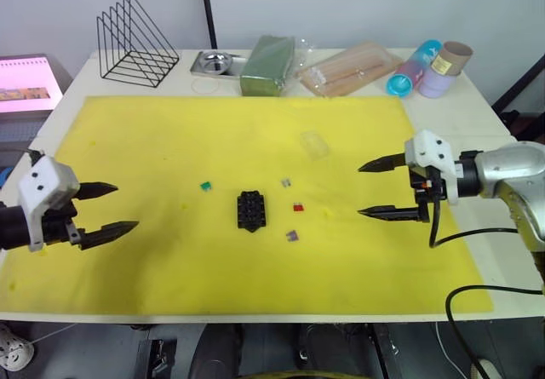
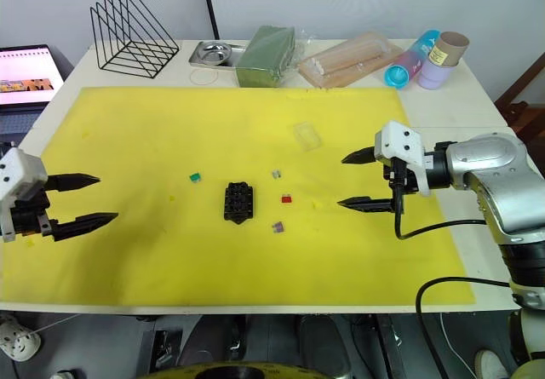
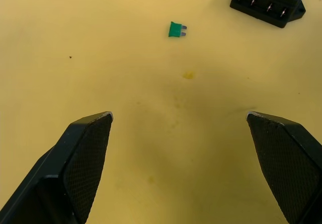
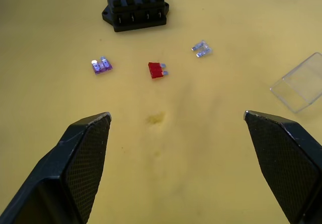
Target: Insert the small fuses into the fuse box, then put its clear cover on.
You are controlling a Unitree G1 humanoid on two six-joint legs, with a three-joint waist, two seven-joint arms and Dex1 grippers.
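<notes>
Both claws just hang over the yellow mat, left claw [image 1: 117,208] and right claw [image 1: 368,190] each spread wide, holding nothing. Purple fuse [image 1: 292,236] lies nearest, then the fuse box [image 1: 251,210] mid-surface, red fuse [image 1: 298,207], green fuse [image 1: 205,186], greyish fuse [image 1: 287,181]. The clear cover [image 1: 315,143] sits farther back.
</notes>
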